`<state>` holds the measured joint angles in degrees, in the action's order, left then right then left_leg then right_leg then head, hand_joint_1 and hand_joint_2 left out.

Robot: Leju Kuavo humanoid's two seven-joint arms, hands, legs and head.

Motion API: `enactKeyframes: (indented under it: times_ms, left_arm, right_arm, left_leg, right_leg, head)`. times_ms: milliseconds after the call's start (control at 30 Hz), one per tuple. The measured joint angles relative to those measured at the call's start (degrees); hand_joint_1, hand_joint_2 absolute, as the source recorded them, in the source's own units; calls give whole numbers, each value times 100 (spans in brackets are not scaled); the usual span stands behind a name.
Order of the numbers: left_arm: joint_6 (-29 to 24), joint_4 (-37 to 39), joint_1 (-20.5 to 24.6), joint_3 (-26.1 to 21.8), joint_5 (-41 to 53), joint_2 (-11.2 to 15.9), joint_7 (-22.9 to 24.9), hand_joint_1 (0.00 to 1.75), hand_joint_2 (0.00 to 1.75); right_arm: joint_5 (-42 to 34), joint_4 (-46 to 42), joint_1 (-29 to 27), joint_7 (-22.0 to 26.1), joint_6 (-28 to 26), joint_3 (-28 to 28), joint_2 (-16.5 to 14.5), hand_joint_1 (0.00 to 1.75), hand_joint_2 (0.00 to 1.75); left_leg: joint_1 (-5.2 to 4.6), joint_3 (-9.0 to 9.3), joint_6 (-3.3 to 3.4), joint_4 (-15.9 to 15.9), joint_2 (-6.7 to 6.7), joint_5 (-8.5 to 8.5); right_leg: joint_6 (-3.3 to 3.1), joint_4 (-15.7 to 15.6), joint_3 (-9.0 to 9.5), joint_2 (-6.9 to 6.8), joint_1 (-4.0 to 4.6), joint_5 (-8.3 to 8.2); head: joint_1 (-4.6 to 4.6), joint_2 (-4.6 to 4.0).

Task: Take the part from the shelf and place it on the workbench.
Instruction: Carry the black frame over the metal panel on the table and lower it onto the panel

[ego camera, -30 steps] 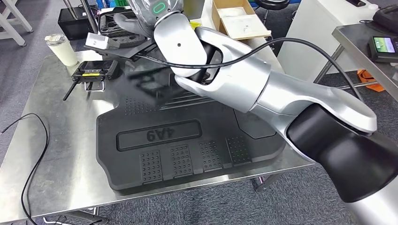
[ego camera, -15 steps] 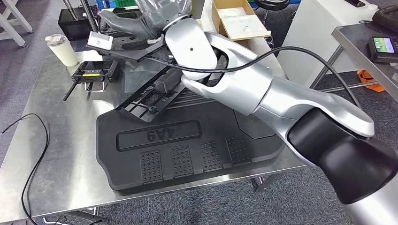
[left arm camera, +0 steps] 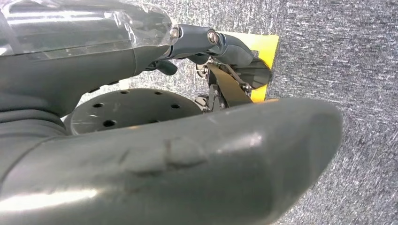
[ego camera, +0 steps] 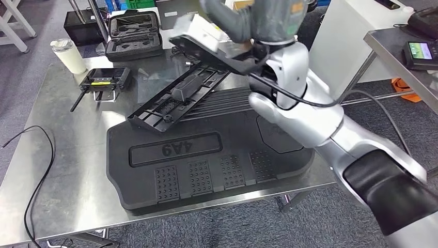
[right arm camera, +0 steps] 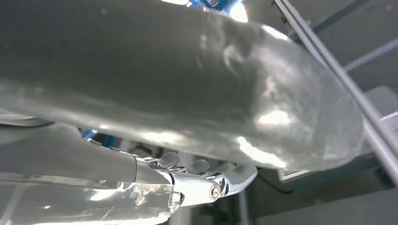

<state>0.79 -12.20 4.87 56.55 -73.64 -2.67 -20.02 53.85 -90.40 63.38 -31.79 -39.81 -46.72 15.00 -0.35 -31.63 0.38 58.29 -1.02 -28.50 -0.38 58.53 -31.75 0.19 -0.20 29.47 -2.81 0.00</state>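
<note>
On the steel tabletop (ego camera: 62,170), a large black ribbed mat (ego camera: 206,160) marked with raised characters is lying flat. The long black plastic part (ego camera: 178,95) is leaning across the mat's far edge, its near end sitting on the mat and its far end resting on the tabletop beyond. The right hand (ego camera: 243,23) is hovering above the far side of the tabletop with a flat dark piece and a pale block showing at its fingers; whether it is gripping the part I cannot tell, as the hand is blurred. Near the far left corner, a black handheld controller (ego camera: 106,78) is lying beside a white cup (ego camera: 67,54). Over grey carpet, the left hand (left arm camera: 155,140) is hanging with nothing in it, its fingers spread apart.
</note>
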Motion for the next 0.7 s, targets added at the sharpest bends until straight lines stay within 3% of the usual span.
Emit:
enactKeyframes:
  times_ms: [200,333,500,700]
  left_arm:
    - [-44,2,-23,-53,-110,0,-41,0,0]
    - [-62,3,-30,-105,-210,0,-74,0,0]
    - [-78,14,-33,-184,-259,-2,-79,0,0]
    - [-81,29,-32,-244,-322,-4,-88,0,0]
  right_arm:
    - [-596,-1189,-1305,815,-21,1303,181,0,0]
    - [-1558,-1886,-2486,1726,-25,2385,133,0,175]
    - [-2721,-2508,-3728,2701,-26,3753,-80,0,175]
    - [-4254,-2811,-5161,3979,-24,5303,-641,0,175]
  left_leg:
    - [2,21,1,-3,9,-7]
    - [6,32,3,-10,0,-11]
    - [7,36,1,-18,0,-14]
    - [7,36,1,-28,-1,-15]
  right_leg:
    - [0,-5,18,5,2,1]
    - [1,-15,37,-5,5,3]
    - [2,-24,41,-7,7,4]
    - [3,-31,39,-9,6,7]
  head:
    - [1,0]
    - [5,0]
    - [2,0]
    - [2,0]
